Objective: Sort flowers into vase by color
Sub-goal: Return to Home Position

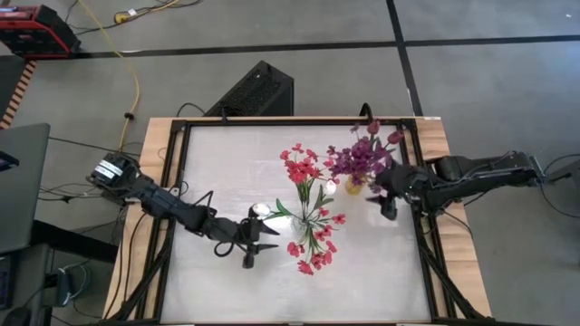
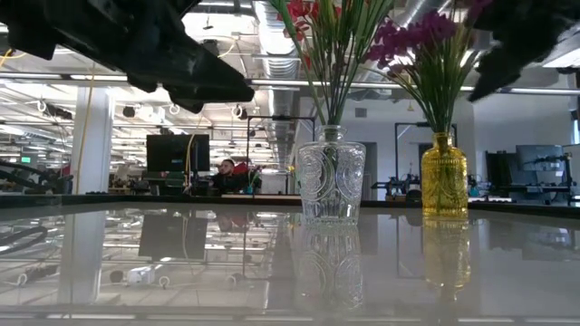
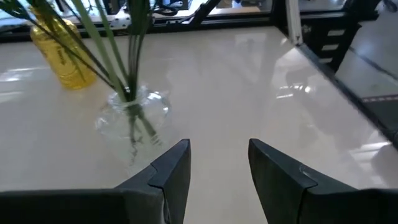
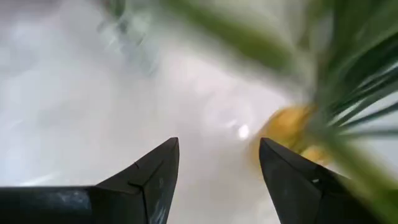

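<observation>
A clear glass vase [image 2: 331, 181] stands on its base mid-table and holds red-pink blossom stems [image 1: 308, 204]; the same vase [image 3: 132, 115] shows in the left wrist view. To its right a yellow glass vase [image 2: 444, 175] holds purple clusters and maroon buds [image 1: 361, 156]. My left gripper [image 3: 217, 155] hovers open, above the table just left of the clear vase [image 1: 256, 243]. My right gripper [image 4: 217, 152] is open, beside the yellow vase [image 4: 289, 127] on its right [image 1: 385, 204], with green stalks [image 4: 348, 74] blurred close by.
A wooden frame with dark rails [image 1: 426, 226] borders the white tabletop [image 1: 227, 163]. Bare table lies at the near and far left. Beyond the far edge, the low view shows monitors [image 2: 177, 154] and a seated person [image 2: 227, 172].
</observation>
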Tool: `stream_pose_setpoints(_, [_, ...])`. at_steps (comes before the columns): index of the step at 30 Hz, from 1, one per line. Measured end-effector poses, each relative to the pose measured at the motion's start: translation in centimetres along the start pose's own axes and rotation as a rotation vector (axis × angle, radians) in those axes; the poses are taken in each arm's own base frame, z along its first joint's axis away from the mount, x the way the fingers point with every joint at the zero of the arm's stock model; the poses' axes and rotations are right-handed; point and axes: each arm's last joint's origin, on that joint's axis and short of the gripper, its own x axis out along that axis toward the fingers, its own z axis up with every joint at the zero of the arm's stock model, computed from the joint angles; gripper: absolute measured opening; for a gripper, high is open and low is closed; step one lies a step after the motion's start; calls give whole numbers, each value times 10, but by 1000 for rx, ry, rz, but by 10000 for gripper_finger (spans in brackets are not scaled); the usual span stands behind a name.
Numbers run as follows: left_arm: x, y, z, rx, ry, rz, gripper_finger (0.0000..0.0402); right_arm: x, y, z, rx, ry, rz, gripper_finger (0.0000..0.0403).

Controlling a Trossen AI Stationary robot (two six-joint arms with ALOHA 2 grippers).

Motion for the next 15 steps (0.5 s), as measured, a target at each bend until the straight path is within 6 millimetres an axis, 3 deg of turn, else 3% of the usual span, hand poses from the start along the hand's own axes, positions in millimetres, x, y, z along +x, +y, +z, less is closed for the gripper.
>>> stream_pose_setpoints(7, [-4, 18, 1, 42, 79, 59, 151, -3, 10, -16, 116, 199, 173, 249])
stream_pose_setpoints(15, [-27, 32, 13, 83, 148, 98, 151, -2, 43, -34, 95, 149, 237, 249])
